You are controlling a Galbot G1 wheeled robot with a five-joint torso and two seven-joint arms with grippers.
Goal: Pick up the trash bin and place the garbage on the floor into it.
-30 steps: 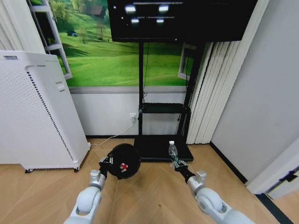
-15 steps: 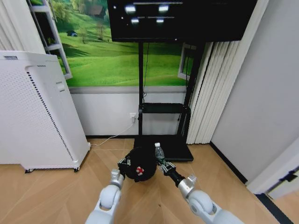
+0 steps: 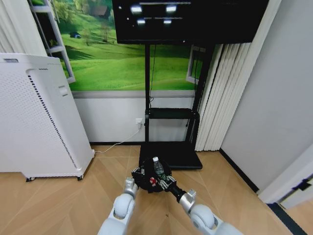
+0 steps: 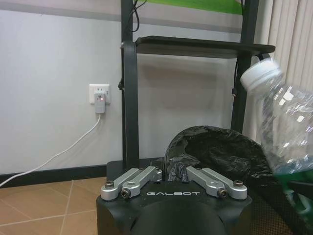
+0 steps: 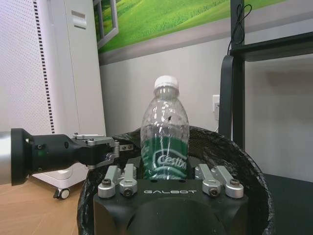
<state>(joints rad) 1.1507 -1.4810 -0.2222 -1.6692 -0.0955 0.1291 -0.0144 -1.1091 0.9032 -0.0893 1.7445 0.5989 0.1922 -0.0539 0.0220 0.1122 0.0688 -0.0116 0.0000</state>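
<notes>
Now over the trash bin pinched by the left gripper, moved in from beside it, bottle being released by right gripper.

White perforated appliance, black screen stand, green meadow mural, pale curtain, wall socket

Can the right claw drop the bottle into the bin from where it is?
Probably yes. The right claw is releasing the bottle right over the open bin, which the left claw grips by its rim. Nothing sits between bottle and bin.
</notes>
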